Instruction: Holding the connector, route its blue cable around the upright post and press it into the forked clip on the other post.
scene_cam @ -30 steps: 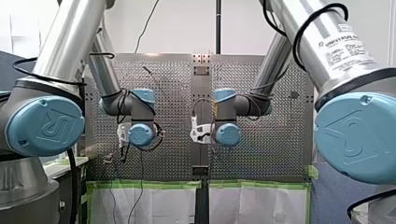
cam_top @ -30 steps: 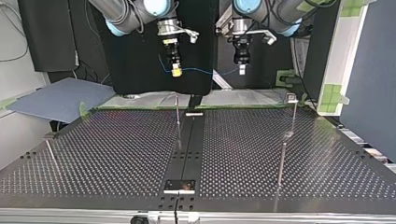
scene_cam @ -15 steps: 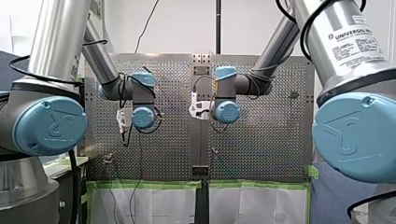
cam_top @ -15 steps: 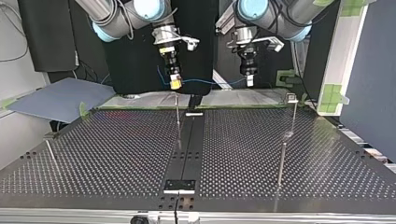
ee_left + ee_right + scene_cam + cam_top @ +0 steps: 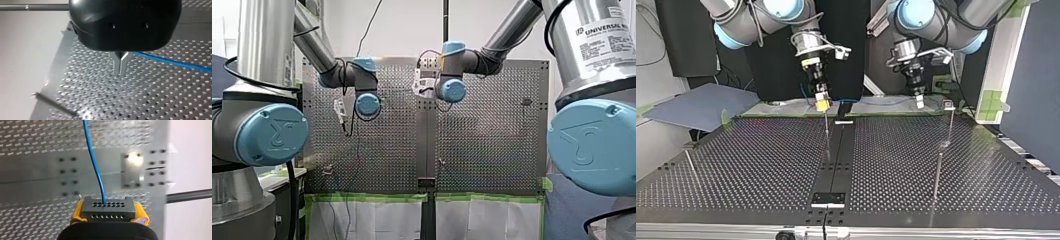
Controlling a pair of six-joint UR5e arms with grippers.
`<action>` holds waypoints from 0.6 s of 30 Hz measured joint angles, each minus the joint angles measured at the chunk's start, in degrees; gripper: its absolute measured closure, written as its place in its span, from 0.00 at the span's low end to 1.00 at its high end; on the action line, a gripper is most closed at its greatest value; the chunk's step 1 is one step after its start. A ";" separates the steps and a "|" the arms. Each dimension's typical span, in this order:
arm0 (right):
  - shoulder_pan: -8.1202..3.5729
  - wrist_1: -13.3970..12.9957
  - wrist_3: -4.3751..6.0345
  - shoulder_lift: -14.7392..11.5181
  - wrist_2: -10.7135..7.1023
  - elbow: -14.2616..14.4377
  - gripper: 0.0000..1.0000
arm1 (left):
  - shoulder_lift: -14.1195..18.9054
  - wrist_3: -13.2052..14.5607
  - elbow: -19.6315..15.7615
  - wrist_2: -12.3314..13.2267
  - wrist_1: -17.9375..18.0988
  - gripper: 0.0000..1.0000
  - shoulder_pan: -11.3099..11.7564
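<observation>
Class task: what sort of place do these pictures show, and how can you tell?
Likely a robotics lab: my left arm and my right arm reach over a perforated table with an upright post, handling a blue cable.

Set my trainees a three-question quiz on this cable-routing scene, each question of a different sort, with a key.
1. True or false: the connector lies loose on the table.
2. Which colour is the cable that leaves the connector? A red, B blue, C green.
3. Fill in: the pads of my right gripper are ____.
Key: 1 false, my right gripper holds it between its pads; 2 B; 3 yellow.
</observation>
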 joint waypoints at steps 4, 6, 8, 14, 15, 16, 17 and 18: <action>0.02 0.93 0.04 -1.58 -0.79 -1.98 1.00 | 1.73 -1.28 0.87 0.00 -1.74 0.97 0.63; -0.02 1.32 0.10 -1.87 -1.19 -3.06 1.00 | 2.71 -1.86 1.53 0.01 -2.72 0.97 1.04; -0.04 1.69 0.12 -1.98 -1.49 -4.09 1.00 | 3.54 -2.37 2.08 0.01 -3.54 0.97 1.38; -0.28 2.83 0.21 -1.99 -2.57 -6.76 1.00 | 6.21 -4.48 4.15 0.67 -6.22 0.97 2.84; -0.29 2.90 0.21 -1.98 -2.72 -7.09 1.00 | 6.78 -4.94 4.69 0.75 -6.81 0.97 3.18; -0.29 2.95 0.24 -1.97 -2.88 -7.39 1.00 | 7.24 -5.26 5.14 0.80 -7.24 0.97 3.42; -0.29 3.00 0.26 -1.94 -3.09 -7.76 1.00 | 7.69 -5.59 5.59 0.82 -7.68 0.97 3.67; -0.30 3.04 0.27 -1.92 -3.22 -8.01 1.00 | 8.26 -6.03 6.15 0.87 -8.29 0.97 3.98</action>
